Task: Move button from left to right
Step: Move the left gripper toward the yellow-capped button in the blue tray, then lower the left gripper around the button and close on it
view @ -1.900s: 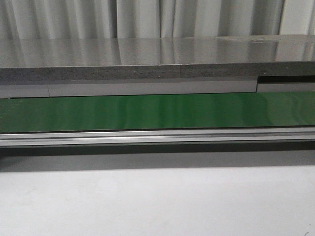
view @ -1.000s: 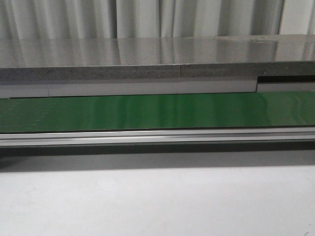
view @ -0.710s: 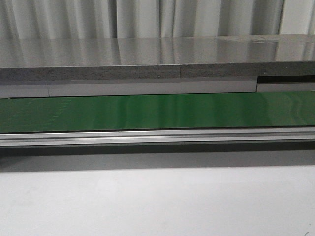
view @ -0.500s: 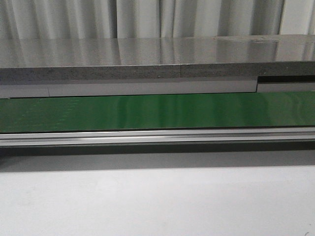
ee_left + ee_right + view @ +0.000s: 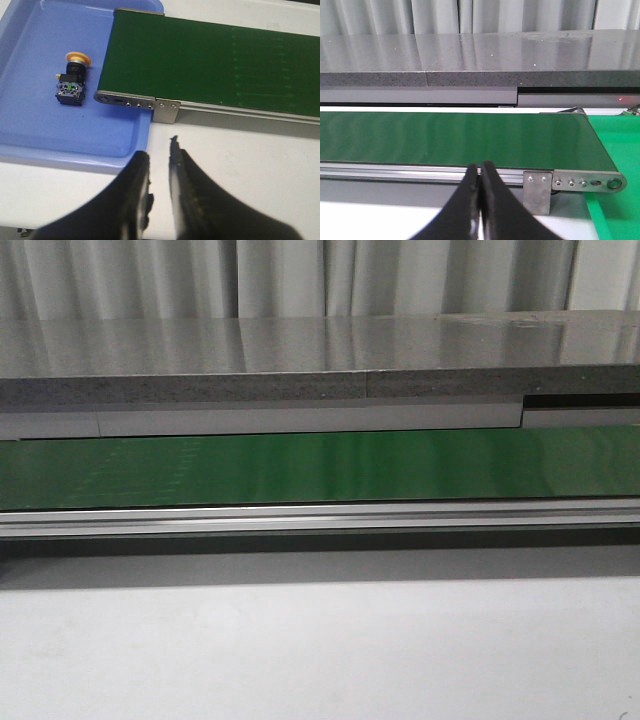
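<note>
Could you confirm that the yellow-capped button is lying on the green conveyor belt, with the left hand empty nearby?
Not quite: the button lies in the blue tray beside the end of the green conveyor belt, not on it, as the left wrist view shows. The left hand is indeed empty.

Pretty much the only difference in the front view is on the green conveyor belt (image 5: 320,468). The faint dotted marks on its left part sit a bit further along than before, and their pattern looks slightly different too.
</note>
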Robot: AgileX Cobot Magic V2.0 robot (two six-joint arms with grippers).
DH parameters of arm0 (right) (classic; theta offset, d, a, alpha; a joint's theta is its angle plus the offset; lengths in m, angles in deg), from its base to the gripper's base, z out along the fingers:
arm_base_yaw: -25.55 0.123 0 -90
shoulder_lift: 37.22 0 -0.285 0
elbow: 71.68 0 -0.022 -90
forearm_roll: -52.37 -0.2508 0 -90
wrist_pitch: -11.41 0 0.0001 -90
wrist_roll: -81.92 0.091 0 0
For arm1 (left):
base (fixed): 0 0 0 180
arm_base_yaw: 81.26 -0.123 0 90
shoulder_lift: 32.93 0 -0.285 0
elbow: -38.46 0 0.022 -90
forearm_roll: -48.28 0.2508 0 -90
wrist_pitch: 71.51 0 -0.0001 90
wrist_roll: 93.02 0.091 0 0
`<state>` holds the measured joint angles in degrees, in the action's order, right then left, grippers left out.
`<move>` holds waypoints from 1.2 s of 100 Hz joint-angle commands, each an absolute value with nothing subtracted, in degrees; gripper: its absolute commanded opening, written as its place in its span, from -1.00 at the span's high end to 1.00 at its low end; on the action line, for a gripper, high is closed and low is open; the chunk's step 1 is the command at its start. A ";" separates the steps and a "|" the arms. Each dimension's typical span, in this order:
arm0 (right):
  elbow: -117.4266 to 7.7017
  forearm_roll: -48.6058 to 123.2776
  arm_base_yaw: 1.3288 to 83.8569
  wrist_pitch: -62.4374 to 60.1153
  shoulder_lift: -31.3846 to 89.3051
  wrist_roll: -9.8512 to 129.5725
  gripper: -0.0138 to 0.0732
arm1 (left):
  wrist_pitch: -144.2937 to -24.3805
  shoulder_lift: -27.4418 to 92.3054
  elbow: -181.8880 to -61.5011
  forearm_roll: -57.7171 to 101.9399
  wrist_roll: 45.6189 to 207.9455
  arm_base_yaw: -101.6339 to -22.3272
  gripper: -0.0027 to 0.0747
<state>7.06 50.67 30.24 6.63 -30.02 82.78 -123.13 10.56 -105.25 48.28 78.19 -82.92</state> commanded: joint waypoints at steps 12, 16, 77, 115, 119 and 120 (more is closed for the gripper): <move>6.14 51.03 30.16 11.41 -31.14 82.71 0.84 | -119.61 10.99 -107.20 48.28 77.77 -82.63 -0.48; 6.14 51.03 30.16 11.41 -31.14 82.71 0.84 | -119.61 10.99 -107.20 48.28 77.77 -82.63 -0.61; 6.14 51.03 30.16 11.41 -31.14 82.71 0.84 | -118.53 23.02 -117.67 57.79 77.77 -84.94 -0.68; 6.14 51.03 30.16 11.41 -31.14 82.71 0.84 | -117.88 45.47 -131.71 59.36 79.35 -92.14 -0.68; 6.14 51.03 30.16 11.41 -31.14 82.71 0.84 | -117.88 47.90 -132.88 59.36 80.32 -92.89 -0.68; 6.14 51.03 30.16 11.41 -31.14 82.71 0.84 | -117.88 48.30 -133.05 59.36 80.71 -93.02 -0.68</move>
